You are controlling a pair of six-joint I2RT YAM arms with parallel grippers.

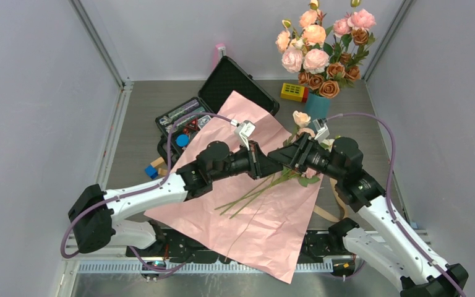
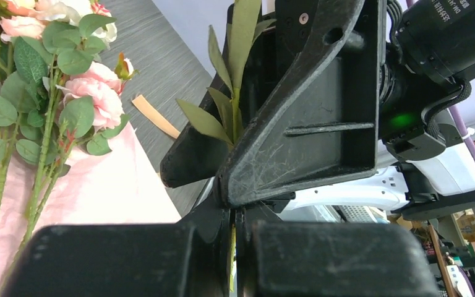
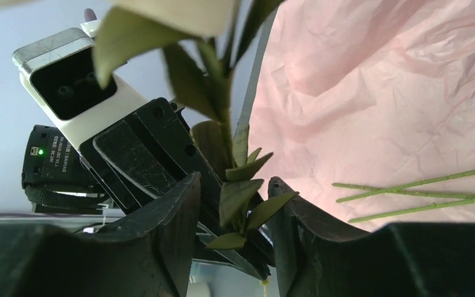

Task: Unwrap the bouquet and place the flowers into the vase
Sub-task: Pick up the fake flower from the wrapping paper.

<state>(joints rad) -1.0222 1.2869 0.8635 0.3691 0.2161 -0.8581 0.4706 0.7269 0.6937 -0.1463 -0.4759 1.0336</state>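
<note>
Jaws around flowers point(image 1: 301, 117), outside vase point(image 1: 317, 106)

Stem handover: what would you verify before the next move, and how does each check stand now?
1. Left gripper shut on stem: ok.
2. Stem between right gripper jaws: ok.
3. Right gripper closed on stem: not ok, gap shows.
4. Paper spread open: ok.
5. Vase upright: ok.
6. Room in vase: cannot tell, big roses fill its mouth.

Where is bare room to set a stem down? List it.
Free: grey tabletop between left rail and open black case; near half of crinkled pink paper. Crowded: mid-sheet, where left gripper and right gripper meet over green stems.
</note>
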